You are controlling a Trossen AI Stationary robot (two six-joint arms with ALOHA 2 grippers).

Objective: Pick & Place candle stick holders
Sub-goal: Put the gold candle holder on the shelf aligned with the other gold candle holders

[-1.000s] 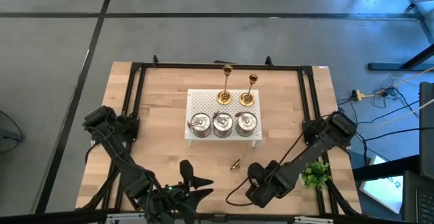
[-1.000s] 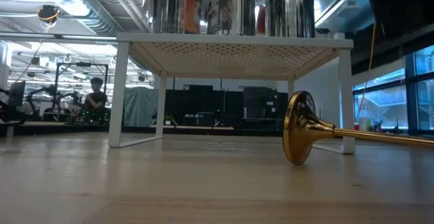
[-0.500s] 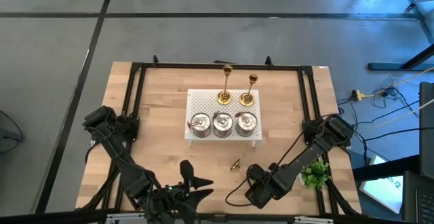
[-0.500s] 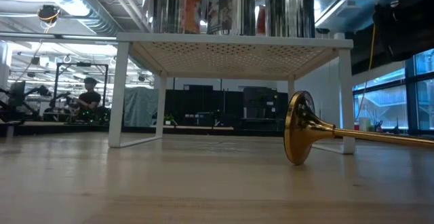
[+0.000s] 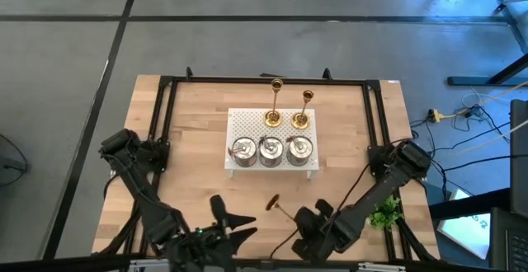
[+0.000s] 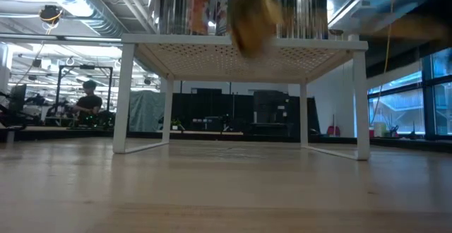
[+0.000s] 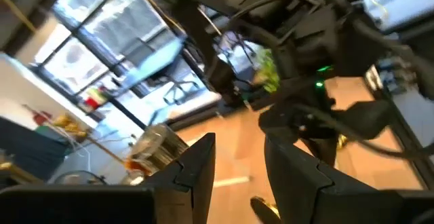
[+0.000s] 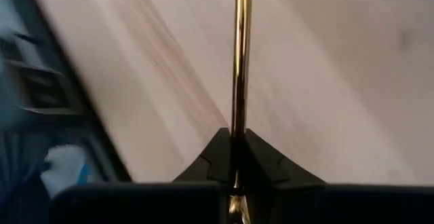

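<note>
Hanging off the table, the gold candlestick (image 5: 275, 206) now sits clenched by its stem in the right gripper (image 5: 307, 220), at 6 o'clock from the stand (image 5: 272, 124); carrying can begin. Left gripper (image 5: 221, 221) waits part-open, empty.

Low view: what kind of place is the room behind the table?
Probably a robotics lab or workshop. Behind the white stand a person sits at a bench with equipment, bare ducts run along the ceiling, and big windows fill the right wall.
</note>
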